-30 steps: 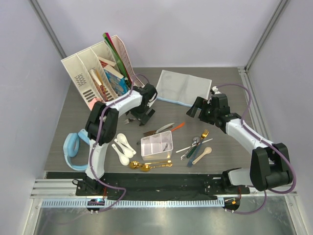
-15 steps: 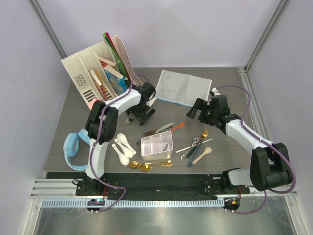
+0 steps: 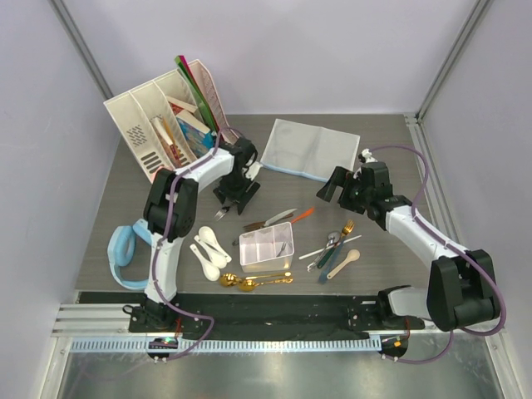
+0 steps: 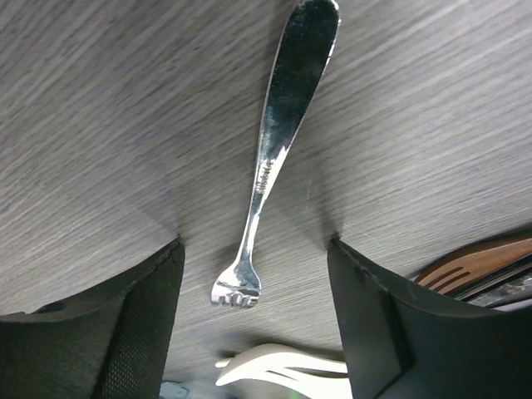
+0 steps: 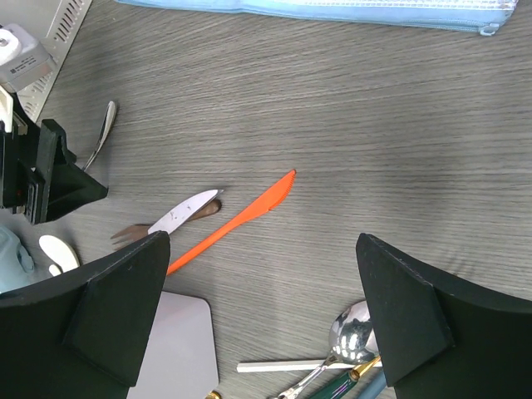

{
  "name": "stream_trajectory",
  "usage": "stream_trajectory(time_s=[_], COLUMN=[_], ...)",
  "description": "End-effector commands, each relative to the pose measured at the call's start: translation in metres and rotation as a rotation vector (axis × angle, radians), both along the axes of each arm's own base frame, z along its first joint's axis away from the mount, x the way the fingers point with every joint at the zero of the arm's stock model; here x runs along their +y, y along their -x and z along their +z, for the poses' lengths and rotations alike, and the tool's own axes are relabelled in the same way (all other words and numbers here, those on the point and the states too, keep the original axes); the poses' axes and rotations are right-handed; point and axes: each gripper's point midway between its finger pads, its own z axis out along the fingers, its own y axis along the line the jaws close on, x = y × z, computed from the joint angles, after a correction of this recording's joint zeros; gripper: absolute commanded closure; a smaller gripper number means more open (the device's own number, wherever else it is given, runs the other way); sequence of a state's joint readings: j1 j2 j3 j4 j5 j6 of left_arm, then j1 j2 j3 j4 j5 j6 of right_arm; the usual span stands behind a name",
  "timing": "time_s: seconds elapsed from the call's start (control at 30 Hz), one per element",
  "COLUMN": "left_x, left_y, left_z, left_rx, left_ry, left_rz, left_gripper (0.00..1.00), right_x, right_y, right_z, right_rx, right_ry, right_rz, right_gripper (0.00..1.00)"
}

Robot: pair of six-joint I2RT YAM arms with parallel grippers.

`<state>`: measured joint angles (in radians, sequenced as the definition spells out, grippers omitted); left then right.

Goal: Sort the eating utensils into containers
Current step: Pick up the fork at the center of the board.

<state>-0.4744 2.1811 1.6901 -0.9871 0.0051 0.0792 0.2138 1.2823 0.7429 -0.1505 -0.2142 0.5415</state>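
A silver fork (image 4: 274, 150) lies flat on the table, its tines between the fingers of my closing left gripper (image 4: 255, 249), which hovers low over it untouched. In the top view that fork (image 3: 220, 212) pokes out just below the left gripper (image 3: 233, 194). The white divided container (image 3: 266, 247) sits centre front, with a utensil in its right compartment. White soup spoons (image 3: 211, 247) lie to its left, gold spoons (image 3: 253, 281) in front, and a mixed pile (image 3: 337, 248) to its right. My right gripper (image 5: 262, 241) hangs open and empty above bare table, behind and to the right of the orange knife (image 5: 237, 218) and a silver knife (image 5: 183, 212).
A cream file rack with books (image 3: 166, 125) stands at the back left, close behind the left arm. A grey-blue cloth (image 3: 312, 150) lies at the back centre. A light blue headband-like object (image 3: 125, 253) rests at the left front edge.
My left gripper has shifted a little toward the front, over the silver fork. The right arm has barely moved, and the right gripper stayed open, while the left is closing.
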Motion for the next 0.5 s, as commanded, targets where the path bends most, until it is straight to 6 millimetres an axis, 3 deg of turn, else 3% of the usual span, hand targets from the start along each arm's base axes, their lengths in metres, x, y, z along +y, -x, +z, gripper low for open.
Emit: stream_trajectory(time_s=[0.0,0.1,0.13,0.33,0.4,0.43,0.47], left_x=[-0.006,-0.005,-0.005,-0.018,-0.02,-0.02,-0.019], left_y=[0.037,0.039,0.04,0.06,0.061,0.06,0.06], left_z=[-0.027,-0.021,-0.019,-0.022,-0.022,-0.022,-0.023], left_rx=[0.162,0.131,0.132,0.158,0.137,0.128,0.123], left_ry=[0.057,0.059,0.059,0.095,0.11,0.111,0.105], left_rz=[0.061,0.081,0.126,0.192,0.213,0.219,0.237], left_gripper=[0.33,0.39,0.48,0.64,0.74,0.92,0.95], right_x=[0.003,0.005,0.004,0.005,0.004,0.004,0.004], right_y=[-0.006,-0.004,-0.004,-0.003,-0.003,-0.003,-0.003], right_z=[0.019,0.016,0.015,0.014,0.013,0.013,0.013], right_rx=[-0.058,-0.049,-0.046,-0.047,-0.044,-0.044,-0.041], right_ry=[-0.024,-0.028,-0.029,-0.027,-0.026,-0.026,-0.025], right_rz=[-0.001,0.007,0.005,0.009,0.009,0.009,0.009], right_gripper=[0.0,0.0,0.0,0.0,0.0,0.0,0.0])
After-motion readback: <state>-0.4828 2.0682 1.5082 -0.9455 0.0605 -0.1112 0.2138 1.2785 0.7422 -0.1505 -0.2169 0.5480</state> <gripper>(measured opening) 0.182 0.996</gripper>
